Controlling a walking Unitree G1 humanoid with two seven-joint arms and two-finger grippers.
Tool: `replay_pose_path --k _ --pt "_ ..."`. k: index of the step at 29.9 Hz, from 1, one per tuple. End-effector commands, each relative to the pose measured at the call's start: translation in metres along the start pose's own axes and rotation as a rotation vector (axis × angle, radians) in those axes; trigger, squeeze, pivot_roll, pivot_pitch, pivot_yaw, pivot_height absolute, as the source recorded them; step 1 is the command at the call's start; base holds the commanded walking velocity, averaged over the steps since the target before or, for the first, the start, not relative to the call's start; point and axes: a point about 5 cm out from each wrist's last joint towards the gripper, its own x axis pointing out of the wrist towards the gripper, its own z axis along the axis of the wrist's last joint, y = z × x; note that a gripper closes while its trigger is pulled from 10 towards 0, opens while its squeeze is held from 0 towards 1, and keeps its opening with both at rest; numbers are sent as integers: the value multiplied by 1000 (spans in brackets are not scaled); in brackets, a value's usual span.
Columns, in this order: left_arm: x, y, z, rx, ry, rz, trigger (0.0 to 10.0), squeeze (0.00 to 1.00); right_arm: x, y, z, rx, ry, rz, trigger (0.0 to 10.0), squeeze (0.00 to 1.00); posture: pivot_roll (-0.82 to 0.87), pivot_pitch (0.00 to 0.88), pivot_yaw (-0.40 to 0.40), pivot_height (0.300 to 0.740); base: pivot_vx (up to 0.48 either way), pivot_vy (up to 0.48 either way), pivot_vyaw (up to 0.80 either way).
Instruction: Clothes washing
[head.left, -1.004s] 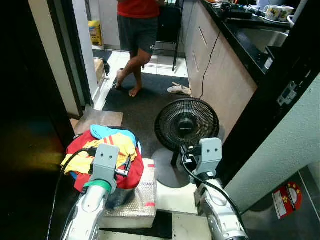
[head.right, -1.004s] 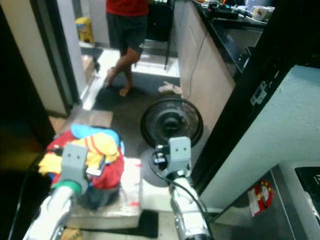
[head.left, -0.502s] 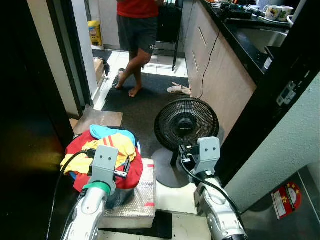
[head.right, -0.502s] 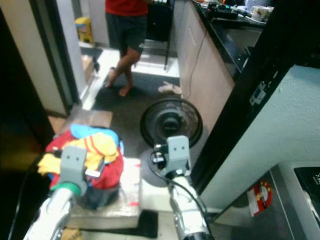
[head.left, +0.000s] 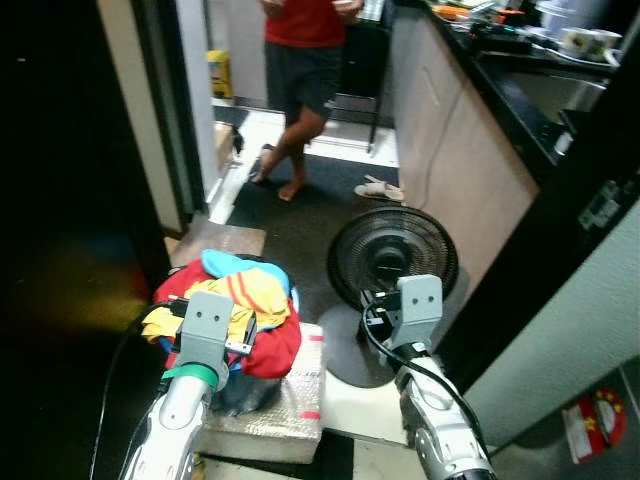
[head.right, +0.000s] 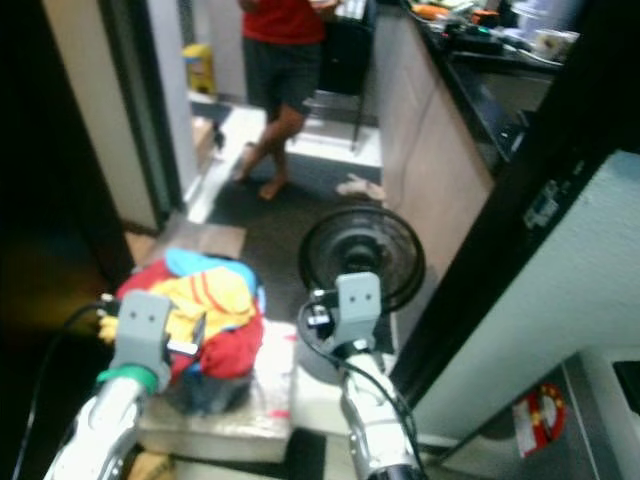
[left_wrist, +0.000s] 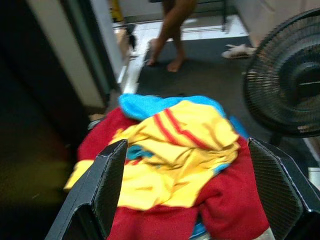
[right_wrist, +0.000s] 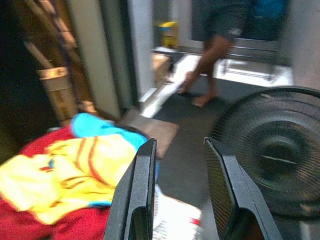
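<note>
A pile of clothes (head.left: 245, 305), red, yellow with red stripes and blue, lies heaped in a dark tub on a bubble-wrapped box (head.left: 275, 415) on the floor in front of me. My left gripper (left_wrist: 186, 145) hovers just before the pile, open wide, its fingers (left_wrist: 102, 185) framing the yellow garment (left_wrist: 175, 150) without touching it. My left wrist (head.left: 207, 335) shows over the near side of the pile. My right gripper (right_wrist: 180, 142) is held to the right of the pile, in front of the fan, open with nothing between its fingers (right_wrist: 139, 190).
A black floor fan (head.left: 393, 258) stands right of the clothes. A person (head.left: 305, 60) in a red top stands barefoot further down the passage, near slippers (head.left: 380, 188). A counter and cabinets (head.left: 470, 150) line the right; a dark doorway (head.left: 70, 200) is at left.
The whole picture has shifted right and slightly down, so the camera has turned. Both arms hold about the same pose relative to the clothes.
</note>
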Motion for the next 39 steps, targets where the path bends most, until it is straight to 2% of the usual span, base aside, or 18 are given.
replay_pose_path --k 1,14,24,34,39 --pt "-3 -2 -5 2 17 -3 10000 0 -2 -2 -4 1 18 -2 10000 0 81 26 -34 740 0 0 800" --pt "-1 -4 -4 -2 14 -11 10000 0 -4 -3 -5 0 16 -7 10000 0 68 29 -29 740 0 0 800" --pt "0 -4 -4 -4 12 -16 10000 0 -5 -3 -5 39 14 -18 10000 0 63 33 -24 740 0 0 0" --pt "2 -6 -3 -3 9 -29 10000 0 -5 -4 -7 41 24 -22 10000 0 59 30 -21 740 0 0 -800" --pt "2 -6 -2 3 -3 -29 10000 0 -4 -2 -5 29 16 -14 10000 0 61 26 -24 740 0 0 0"
